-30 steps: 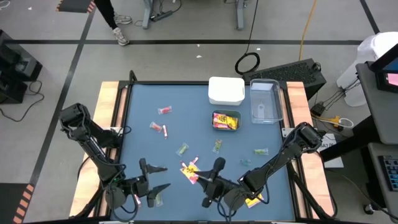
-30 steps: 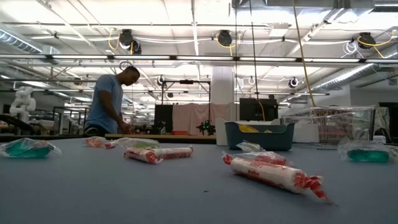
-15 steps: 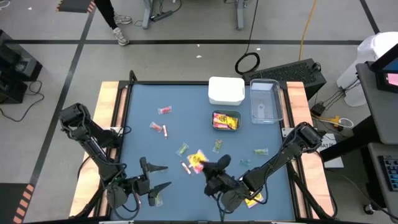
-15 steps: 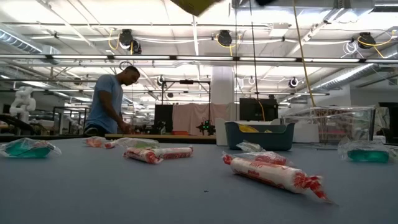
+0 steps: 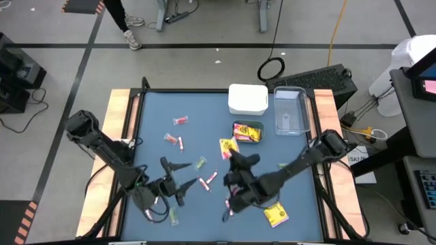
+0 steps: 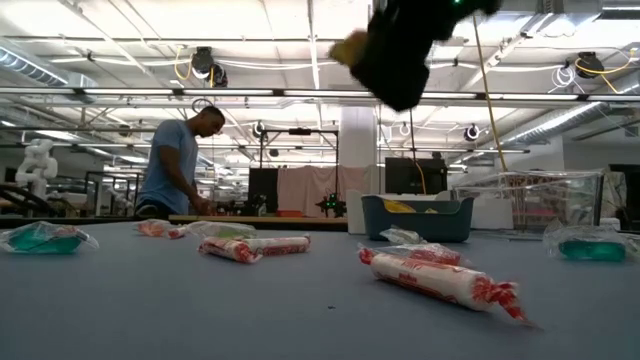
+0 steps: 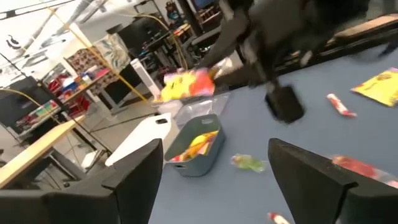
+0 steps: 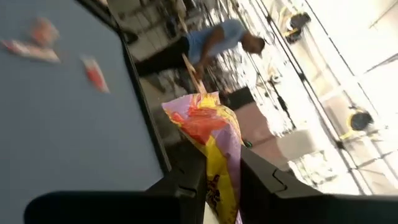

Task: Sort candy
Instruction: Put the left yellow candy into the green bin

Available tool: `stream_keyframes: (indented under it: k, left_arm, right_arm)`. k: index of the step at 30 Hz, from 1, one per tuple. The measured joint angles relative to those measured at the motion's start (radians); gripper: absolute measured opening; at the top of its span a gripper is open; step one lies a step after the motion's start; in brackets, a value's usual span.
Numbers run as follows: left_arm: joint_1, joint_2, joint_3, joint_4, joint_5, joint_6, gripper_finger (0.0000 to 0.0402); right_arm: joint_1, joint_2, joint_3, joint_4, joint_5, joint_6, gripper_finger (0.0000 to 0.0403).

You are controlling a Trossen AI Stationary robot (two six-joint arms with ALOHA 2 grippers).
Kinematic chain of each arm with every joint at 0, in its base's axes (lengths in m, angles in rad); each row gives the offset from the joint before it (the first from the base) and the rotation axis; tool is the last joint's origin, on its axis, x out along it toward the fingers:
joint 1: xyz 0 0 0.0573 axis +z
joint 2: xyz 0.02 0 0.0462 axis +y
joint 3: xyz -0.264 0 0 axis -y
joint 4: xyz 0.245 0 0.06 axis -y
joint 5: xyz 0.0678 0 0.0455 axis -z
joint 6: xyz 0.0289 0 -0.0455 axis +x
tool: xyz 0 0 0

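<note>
The right gripper (image 5: 229, 151), clamped on a yellow candy packet (image 5: 227, 148), has carried it up off the table toward the teal bin (image 5: 248, 132) just ahead; drop-off looks next. The left gripper (image 5: 178, 181) hangs open behind.

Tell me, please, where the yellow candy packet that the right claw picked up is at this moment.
In the high view the yellow packet is held in the right claw above mid-table, just short of the teal container.

High view looks straight down on the whole bench (image 5: 157, 109); low view looks level across it; both share the teal bin (image 5: 247, 132).
</note>
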Motion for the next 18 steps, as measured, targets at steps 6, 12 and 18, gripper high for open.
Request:
stream_keyframes:
  k: [6, 12, 18]
  left_arm:
    - [0.104, -0.147, 0.000, -0.223, 0.202, -0.131, 0.0292]
    - [0.216, -0.242, -0.062, -0.324, 0.437, -0.211, 0.0292]
    - [0.307, -0.275, -0.117, -0.319, 0.537, -0.212, 0.0292]
  right_arm:
    - [-0.155, -0.083, 0.000, -0.493, -0.282, 0.463, 0.0061]
    - [-0.283, -0.147, 0.000, -0.758, -0.599, 0.691, 0.0061]
    - [-0.362, -0.157, -0.002, -0.780, -0.683, 0.666, 0.0061]
